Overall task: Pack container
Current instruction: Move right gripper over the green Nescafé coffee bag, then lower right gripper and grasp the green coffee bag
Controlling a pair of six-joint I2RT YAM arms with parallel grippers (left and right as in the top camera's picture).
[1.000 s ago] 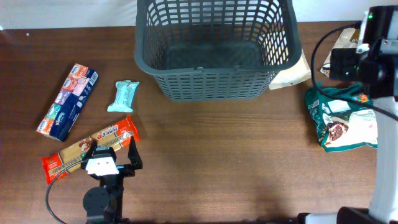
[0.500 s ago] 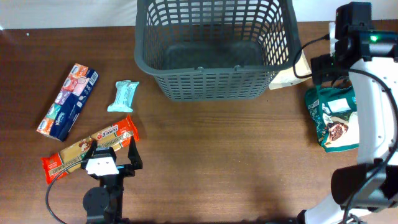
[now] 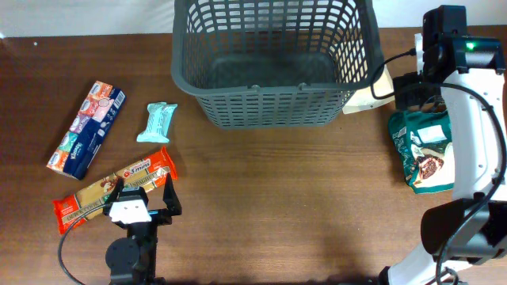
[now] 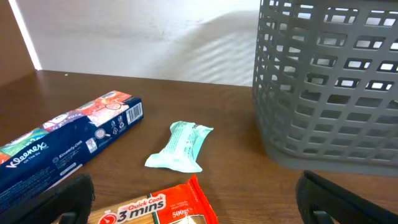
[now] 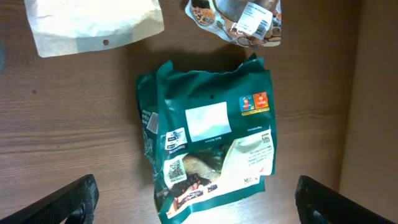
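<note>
From above, the container sits at the top middle of the bench. I can see nothing inside it. At the lower left, the left hand has its fingers spread wide over a long orange pack and holds nothing.

In the left wrist view, the container's wall fills the right side. A mint bar lies in the middle.

In the right wrist view, the right hand is spread wide and empty above a green bag in the middle. The bag looks soft, so it could slip or fold if pinched by an edge. The long orange pack could tip and catch on the container's rim if grabbed at one end.
</note>
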